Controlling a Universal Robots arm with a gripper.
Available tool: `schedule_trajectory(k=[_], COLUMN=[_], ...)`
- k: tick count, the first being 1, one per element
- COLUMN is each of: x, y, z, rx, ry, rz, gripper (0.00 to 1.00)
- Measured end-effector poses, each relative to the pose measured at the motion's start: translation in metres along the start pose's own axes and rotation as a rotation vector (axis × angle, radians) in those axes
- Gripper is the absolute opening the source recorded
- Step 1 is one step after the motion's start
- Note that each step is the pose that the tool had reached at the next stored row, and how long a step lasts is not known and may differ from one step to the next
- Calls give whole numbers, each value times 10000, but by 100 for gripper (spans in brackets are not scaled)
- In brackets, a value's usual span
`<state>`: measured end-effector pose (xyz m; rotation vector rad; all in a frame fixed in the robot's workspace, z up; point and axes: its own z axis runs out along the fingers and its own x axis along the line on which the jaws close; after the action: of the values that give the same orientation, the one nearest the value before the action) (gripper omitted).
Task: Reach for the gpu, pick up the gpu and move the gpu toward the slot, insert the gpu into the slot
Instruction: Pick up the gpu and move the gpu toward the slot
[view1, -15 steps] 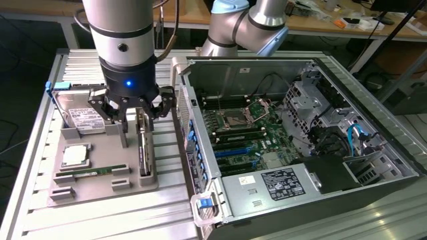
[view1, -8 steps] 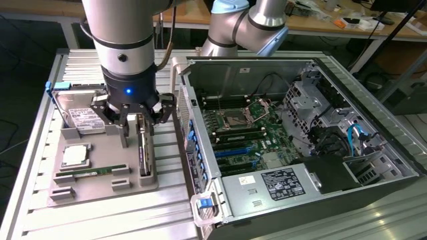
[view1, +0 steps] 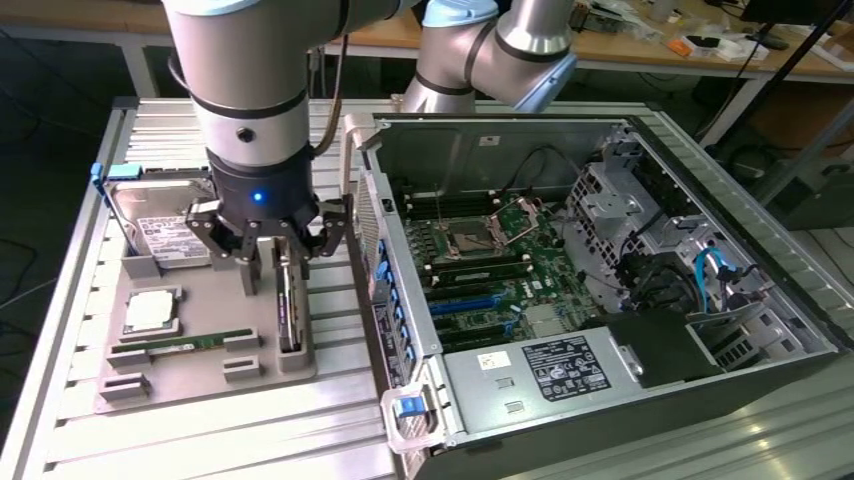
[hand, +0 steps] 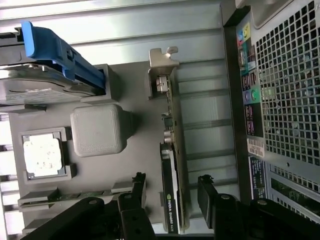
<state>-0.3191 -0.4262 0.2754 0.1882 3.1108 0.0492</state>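
Note:
The gpu (view1: 287, 305) stands on its long edge in a grey holder tray (view1: 200, 385) on the exterior view's left, its silver bracket end toward the back. My gripper (view1: 280, 250) hangs right over it and is open, with one finger on each side of the card. In the wrist view the gpu (hand: 172, 150) runs between the two black fingertips (hand: 137, 187), with a gap on either side. The slot (view1: 465, 298) is a blue strip on the green motherboard inside the open computer case, to the exterior view's right of the gripper.
A silver hard drive (view1: 167, 225), a processor (view1: 150, 312) and a memory stick (view1: 187, 345) also sit on the tray. The open computer case (view1: 627, 150) lies close beside the tray; its perforated rear panel (hand: 285, 90) stands near the gpu.

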Motion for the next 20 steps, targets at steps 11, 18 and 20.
schedule_trajectory(k=[11,18,20], x=[5,6,6], y=[-7,-10,-8], z=[187,262,287], rx=[38,43,43], ry=[218,319,345], rz=[310,-388,-697], gripper=[54,54,54])
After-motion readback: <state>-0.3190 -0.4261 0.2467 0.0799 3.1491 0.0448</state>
